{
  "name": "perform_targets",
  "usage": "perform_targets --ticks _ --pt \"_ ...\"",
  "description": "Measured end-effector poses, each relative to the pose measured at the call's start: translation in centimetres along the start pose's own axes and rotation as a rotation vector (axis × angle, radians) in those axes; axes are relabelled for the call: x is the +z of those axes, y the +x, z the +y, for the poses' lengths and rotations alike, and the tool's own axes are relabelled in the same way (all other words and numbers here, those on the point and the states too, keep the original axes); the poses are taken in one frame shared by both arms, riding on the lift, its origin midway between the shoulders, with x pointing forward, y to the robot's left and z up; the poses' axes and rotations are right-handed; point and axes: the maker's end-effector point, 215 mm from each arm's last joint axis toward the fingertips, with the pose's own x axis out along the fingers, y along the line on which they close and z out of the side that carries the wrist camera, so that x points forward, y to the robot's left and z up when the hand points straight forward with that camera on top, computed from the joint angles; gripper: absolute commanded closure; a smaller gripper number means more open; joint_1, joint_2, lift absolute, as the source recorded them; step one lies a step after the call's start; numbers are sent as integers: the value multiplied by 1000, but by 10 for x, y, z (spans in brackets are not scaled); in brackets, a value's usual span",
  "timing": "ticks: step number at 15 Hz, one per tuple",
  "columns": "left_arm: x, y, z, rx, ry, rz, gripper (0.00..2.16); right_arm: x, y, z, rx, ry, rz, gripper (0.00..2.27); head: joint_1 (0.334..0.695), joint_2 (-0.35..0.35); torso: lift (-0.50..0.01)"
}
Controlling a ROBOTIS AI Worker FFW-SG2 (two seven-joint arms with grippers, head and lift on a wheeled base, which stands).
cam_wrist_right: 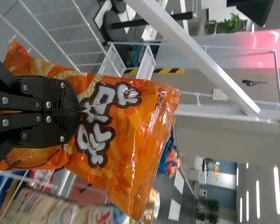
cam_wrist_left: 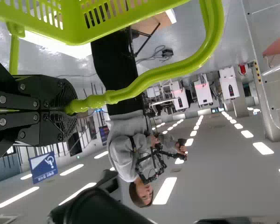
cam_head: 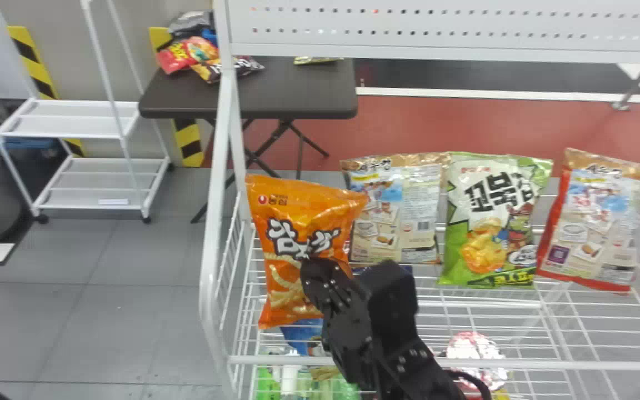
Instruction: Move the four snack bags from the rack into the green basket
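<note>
Grey floor (cam_head: pixel 131 322), with a red strip (cam_head: pixel 464 122) beyond; one white cart (cam_head: pixel 75 126); one dark desk (cam_head: pixel 298 91), bearing assorted packets (cam_head: pixel 186 53). Nearer, one white wire rack (cam_head: pixel 213 222). Head view, item by item: three bags standing in a row on the rack, namely a beige bag (cam_head: pixel 398 222), a green bag (cam_head: pixel 489 222) and a red-edged bag (cam_head: pixel 592 233), the last leaning slightly; at the left end, beside the rack's post, one orange bag (cam_head: pixel 298 244), roughly upright, in the right end effector (cam_head: pixel 325 280). Right arm (cam_head: pixel 409 361): in from the bottom edge, slanting up and leftward over the rack. Right wrist view adds the grip: right end effector (cam_wrist_right: pixel 79 112) clamped on the orange bag, flat fingers laid against its printed face, tips at mid-body. Left wrist view supplies the green basket (cam_wrist_left: pixel 77 28) and its curved handle (cam_wrist_left: pixel 116 95); left end effector (cam_wrist_left: pixel 71 108) closed round that handle, basket wall just beside; beyond, one blue sign (cam_wrist_left: pixel 43 167) and rows of ceiling lights (cam_wrist_left: pixel 165 189).
</note>
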Motion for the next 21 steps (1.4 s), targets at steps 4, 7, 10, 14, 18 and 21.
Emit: perform_targets --ticks 4,7,10,14,18,21 --pt "1 1 2 7 -2 -5 1609 -16 -85 -26 -67 1 55 2243 695 -303 0" --pt "2 -1 3 9 5 -27 1605 -48 -130 -49 -106 -36 154 2243 695 -350 0" --pt "8 -8 3 12 12 -50 1605 -92 -172 -68 -132 -36 315 2243 695 -350 0" --pt "15 -13 2 8 22 -62 1609 -172 -243 -68 -140 28 679 2243 695 -350 0" --pt "17 -13 2 12 29 -61 1609 -216 -279 -33 -72 82 881 2243 695 -350 0" --pt "18 -13 1 11 34 -60 1605 -231 -266 2 21 124 891 2243 695 -350 0"
